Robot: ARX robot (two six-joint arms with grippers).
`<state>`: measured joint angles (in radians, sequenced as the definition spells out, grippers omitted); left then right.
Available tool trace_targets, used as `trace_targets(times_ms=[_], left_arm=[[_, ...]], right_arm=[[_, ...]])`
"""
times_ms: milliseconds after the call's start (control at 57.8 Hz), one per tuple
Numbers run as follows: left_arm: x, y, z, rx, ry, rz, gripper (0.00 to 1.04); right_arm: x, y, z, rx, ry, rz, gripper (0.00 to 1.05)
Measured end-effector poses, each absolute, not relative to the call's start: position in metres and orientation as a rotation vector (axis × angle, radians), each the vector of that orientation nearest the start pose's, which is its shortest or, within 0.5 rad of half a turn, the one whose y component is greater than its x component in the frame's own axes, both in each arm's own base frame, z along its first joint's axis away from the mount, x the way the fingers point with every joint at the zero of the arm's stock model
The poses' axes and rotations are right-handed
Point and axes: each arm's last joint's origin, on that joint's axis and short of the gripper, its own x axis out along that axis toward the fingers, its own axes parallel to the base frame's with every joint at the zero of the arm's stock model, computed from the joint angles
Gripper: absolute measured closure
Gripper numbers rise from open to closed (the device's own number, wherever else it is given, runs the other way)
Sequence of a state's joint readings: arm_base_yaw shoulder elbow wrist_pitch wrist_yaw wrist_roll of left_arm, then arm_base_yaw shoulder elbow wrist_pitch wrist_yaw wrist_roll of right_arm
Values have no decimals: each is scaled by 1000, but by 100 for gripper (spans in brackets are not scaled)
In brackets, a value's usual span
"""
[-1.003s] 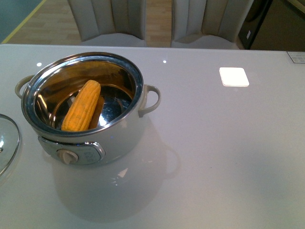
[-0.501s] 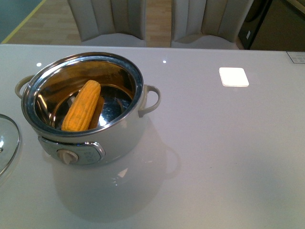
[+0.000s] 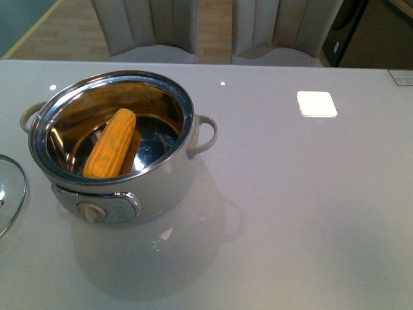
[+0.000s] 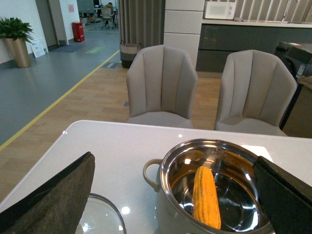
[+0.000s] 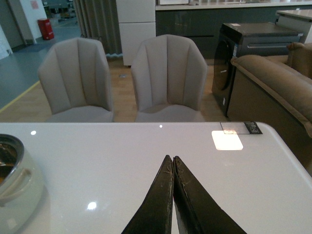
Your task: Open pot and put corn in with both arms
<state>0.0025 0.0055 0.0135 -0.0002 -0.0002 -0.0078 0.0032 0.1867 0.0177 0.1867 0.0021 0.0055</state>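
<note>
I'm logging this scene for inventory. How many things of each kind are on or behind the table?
pot: 1
corn: 1
glass lid: 1
chairs: 2
Total: 5

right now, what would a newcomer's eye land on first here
The yellow corn cob lying inside the open cream pot at the table's left. Next, the glass lid resting on the table beside the pot, and the two grey chairs behind the table.

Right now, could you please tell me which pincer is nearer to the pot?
Left. The left pincer, open, looks down on the pot with its corn. The right pincer, shut, sees only the pot's edge.
</note>
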Motion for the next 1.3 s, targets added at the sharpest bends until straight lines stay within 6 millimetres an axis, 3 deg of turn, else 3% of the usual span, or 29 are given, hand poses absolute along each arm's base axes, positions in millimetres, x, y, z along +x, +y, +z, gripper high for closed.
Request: trace_targets(times_ms=[138, 329, 882, 1297], left_arm=[[97, 0, 168, -8, -7, 3, 7], [97, 0, 168, -8, -8, 3, 7], [97, 0, 168, -7, -8, 3, 7], [97, 0, 168, -8, -7, 3, 7]], right_arm=[[98, 0, 169, 6, -9, 2, 103], [97, 0, 169, 6, -13, 1, 102], [97, 0, 169, 5, -13, 2, 8], [97, 0, 169, 5, -14, 2, 9]])
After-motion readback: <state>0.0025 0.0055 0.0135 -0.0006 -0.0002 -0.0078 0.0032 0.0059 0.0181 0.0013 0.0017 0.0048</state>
